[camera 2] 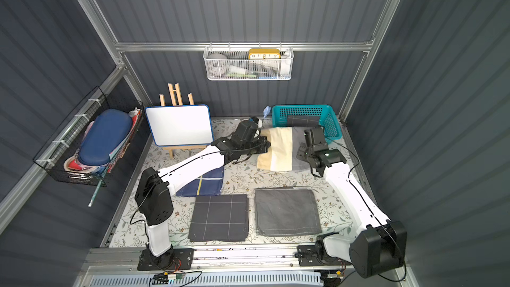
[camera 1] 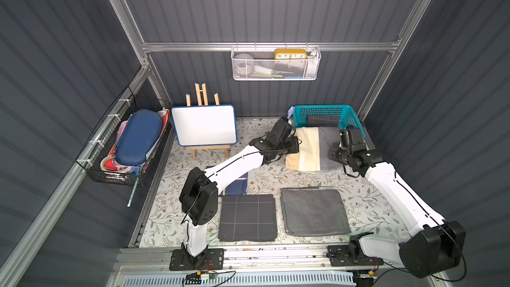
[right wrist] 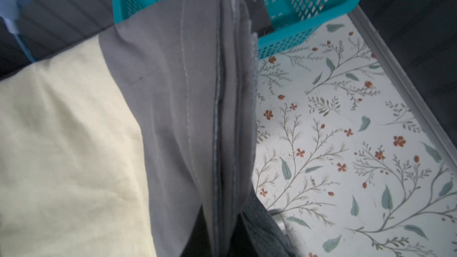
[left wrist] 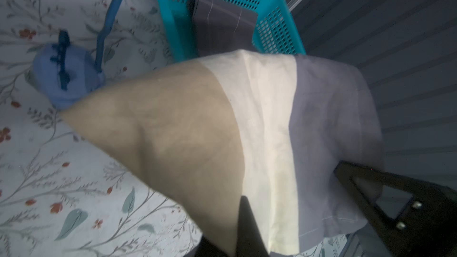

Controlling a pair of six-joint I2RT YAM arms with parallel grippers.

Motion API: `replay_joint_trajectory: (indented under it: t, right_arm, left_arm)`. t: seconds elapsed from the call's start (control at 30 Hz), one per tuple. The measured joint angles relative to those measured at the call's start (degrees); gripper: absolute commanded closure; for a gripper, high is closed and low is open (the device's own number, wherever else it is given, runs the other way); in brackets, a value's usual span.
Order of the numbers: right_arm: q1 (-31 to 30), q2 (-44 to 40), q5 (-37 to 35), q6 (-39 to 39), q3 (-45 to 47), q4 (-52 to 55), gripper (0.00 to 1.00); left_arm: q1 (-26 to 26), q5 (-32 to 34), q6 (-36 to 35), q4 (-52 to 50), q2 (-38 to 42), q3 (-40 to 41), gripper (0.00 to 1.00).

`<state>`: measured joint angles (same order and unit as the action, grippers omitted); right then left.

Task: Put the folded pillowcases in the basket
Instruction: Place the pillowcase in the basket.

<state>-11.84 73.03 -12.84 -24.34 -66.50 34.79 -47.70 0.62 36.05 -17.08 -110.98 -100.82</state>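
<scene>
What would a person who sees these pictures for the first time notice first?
The eye goes first to the tan, cream and grey pillowcase, held at two sides by the left gripper and the right gripper, just in front of the teal basket. Next come the whiteboard at the back and the checked cloth and the grey cloth folded near the front.

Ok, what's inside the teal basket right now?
A folded dark cloth with thin pale lines lies inside the basket. The striped pillowcase blocks the near rim, hiding what's below.
</scene>
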Motion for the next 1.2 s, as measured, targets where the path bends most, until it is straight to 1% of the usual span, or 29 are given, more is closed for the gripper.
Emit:
replay_joint_trajectory:
  t: [0.13, 0.3, 0.4, 0.63, 0.8, 0.97, 1.2]
  right_arm:
    - [0.0, 4.3, -3.7, 1.4, -7.2, 0.3, 1.00]
    - [0.2, 11.2, -8.5, 3.0, -13.4, 0.2, 1.00]
    - [0.7, 15.7, -10.4, 3.9, -16.0, 0.0, 1.00]
    - [2.7, 23.6, -12.8, 7.2, -20.3, -1.5, 1.00]
    - [3.6, 25.8, -13.2, 9.4, -20.8, -4.8, 1.00]
    - [4.3, 26.9, -13.3, 10.7, -20.5, -9.9, 1.00]
    - [8.4, 29.5, -11.8, 11.0, -20.2, -16.9, 1.00]
  left_arm:
    - [0.0, -0.2, -1.8, -1.4, -5.3, -12.2, 1.00]
    - [0.0, -0.4, -4.3, -4.2, -15.6, -27.9, 1.00]
    - [0.0, -0.7, -5.5, -4.9, -21.1, -33.9, 1.00]
    - [0.1, -0.6, -7.5, -1.9, -26.7, -34.9, 1.00]
    - [0.1, -0.7, -9.1, 3.9, -27.8, -35.1, 1.00]
    - [0.1, -0.9, -11.2, 10.4, -29.9, -37.4, 1.00]
    - [0.4, -1.5, -13.2, 19.0, -34.4, -38.4, 1.00]
